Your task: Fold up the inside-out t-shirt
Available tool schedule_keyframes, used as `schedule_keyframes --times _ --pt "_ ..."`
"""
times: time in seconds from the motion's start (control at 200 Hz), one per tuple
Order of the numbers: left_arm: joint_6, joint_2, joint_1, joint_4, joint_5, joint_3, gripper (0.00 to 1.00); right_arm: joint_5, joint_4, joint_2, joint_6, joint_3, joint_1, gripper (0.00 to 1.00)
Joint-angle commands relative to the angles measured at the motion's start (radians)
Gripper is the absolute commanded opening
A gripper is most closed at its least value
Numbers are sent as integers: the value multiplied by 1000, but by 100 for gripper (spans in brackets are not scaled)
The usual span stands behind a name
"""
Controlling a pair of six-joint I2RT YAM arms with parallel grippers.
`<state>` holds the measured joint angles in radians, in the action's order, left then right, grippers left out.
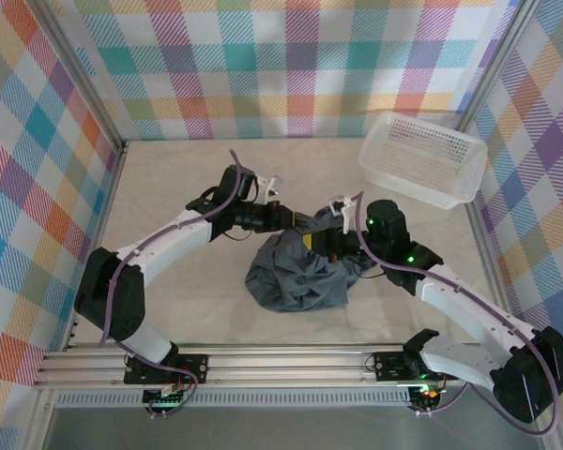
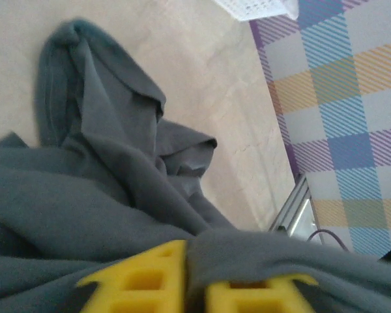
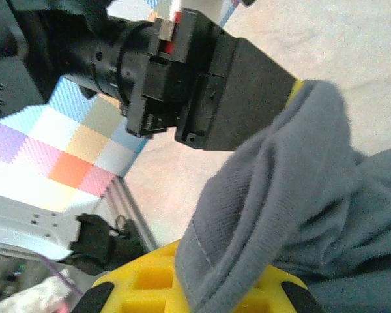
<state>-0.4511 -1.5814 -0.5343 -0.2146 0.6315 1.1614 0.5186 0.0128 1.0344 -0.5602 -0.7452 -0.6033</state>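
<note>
The slate-grey t-shirt (image 1: pixel 296 272) hangs bunched between both arms at the table's middle, its lower part heaped on the tabletop. My left gripper (image 1: pixel 300 223) comes in from the left and is shut on the shirt's top edge; in the left wrist view grey cloth (image 2: pixel 117 189) is pinched between the yellow fingers (image 2: pixel 150 280). My right gripper (image 1: pixel 321 246) meets it from the right, shut on a hemmed fold of the t-shirt (image 3: pixel 267 195) that drapes over its yellow fingers (image 3: pixel 143 280). The white tag is hidden.
A white mesh basket (image 1: pixel 422 157) lies tilted at the back right corner. Plaid walls enclose the beige table (image 1: pixel 169 187) on three sides. An aluminium rail (image 1: pixel 263 361) runs along the near edge by the arm bases.
</note>
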Motion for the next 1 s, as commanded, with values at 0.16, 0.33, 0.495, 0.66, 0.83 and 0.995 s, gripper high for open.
schedule_keyframes --times 0.16,0.33,0.495,0.66,0.83,0.995 --pt "140 223 30 5 -44 -96 53 46 -44 28 -79 -9 45 2" --pt "253 293 -10 -108 54 -64 61 107 45 69 58 -49 45 5" --pt "374 200 -87 -233 25 67 64 215 111 109 118 -107 45 6" --pt "422 105 -151 -225 88 143 65 272 137 129 139 -143 44 5" --pt "323 58 -168 -151 68 155 55 278 162 138 161 -161 44 7" --pt "155 50 -167 -76 46 148 2 173 186 118 192 -144 44 9"
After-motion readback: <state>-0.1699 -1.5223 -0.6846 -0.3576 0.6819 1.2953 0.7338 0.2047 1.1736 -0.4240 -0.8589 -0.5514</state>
